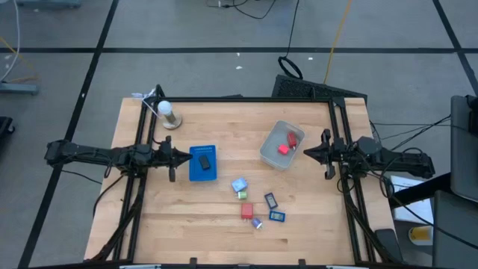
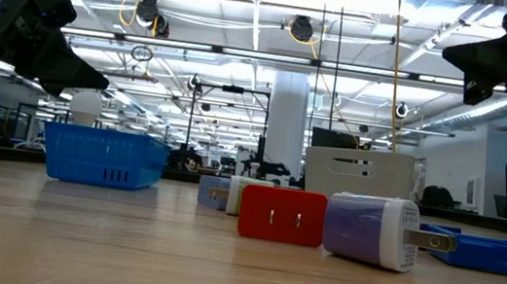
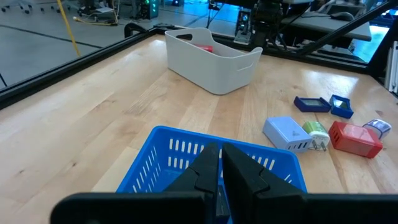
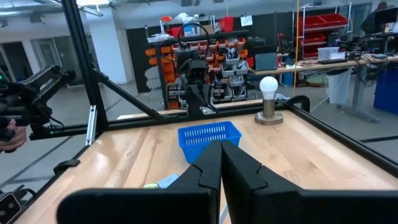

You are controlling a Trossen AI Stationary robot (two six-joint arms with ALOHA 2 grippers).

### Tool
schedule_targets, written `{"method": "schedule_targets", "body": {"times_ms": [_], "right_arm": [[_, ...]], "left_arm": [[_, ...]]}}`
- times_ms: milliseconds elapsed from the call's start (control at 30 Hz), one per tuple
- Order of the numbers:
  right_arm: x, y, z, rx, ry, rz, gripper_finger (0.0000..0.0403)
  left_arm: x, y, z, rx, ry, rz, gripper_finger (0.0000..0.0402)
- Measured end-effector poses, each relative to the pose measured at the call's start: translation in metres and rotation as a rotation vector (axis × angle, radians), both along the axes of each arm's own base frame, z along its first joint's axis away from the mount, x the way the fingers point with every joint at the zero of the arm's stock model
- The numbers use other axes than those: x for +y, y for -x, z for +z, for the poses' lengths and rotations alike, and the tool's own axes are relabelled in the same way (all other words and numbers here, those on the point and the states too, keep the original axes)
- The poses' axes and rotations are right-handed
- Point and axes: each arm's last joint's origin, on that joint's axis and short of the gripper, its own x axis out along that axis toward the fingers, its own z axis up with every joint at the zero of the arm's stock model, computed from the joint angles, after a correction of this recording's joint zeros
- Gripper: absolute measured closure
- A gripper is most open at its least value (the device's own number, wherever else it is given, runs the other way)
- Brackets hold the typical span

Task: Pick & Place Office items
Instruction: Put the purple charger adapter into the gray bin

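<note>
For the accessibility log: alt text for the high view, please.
Seen from above, a wooden table holds a blue basket, a grey tub with red pieces, and small office items loose near the middle. The left gripper and right gripper, both shut, flank them.

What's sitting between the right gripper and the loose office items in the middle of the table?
Nothing visible blocks it. The right gripper hangs shut beside the grey tub, at the table's right edge. The loose office items lie on open wood nearer the front; the tub sits off to the side of that line.

No readable text, label or number anywhere.
</note>
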Motion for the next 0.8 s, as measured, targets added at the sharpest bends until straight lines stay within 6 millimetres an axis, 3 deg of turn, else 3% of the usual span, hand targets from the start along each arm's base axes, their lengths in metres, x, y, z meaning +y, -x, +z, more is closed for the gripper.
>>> {"method": "schedule_targets", "body": {"times_ms": [467,800], "right_arm": [[0.0,-0.008,-0.025,-0.004,0.021,-0.002,0.0399],[0.0,-0.008,-0.024,-0.034,0.005,-0.004,0.0399]], "left_arm": [[0.0,0.0,0.0,0.002,-0.007,-0.002,0.038],[0.0,0.0,0.0,0.004,-0.008,-0.001,0.038]]}}
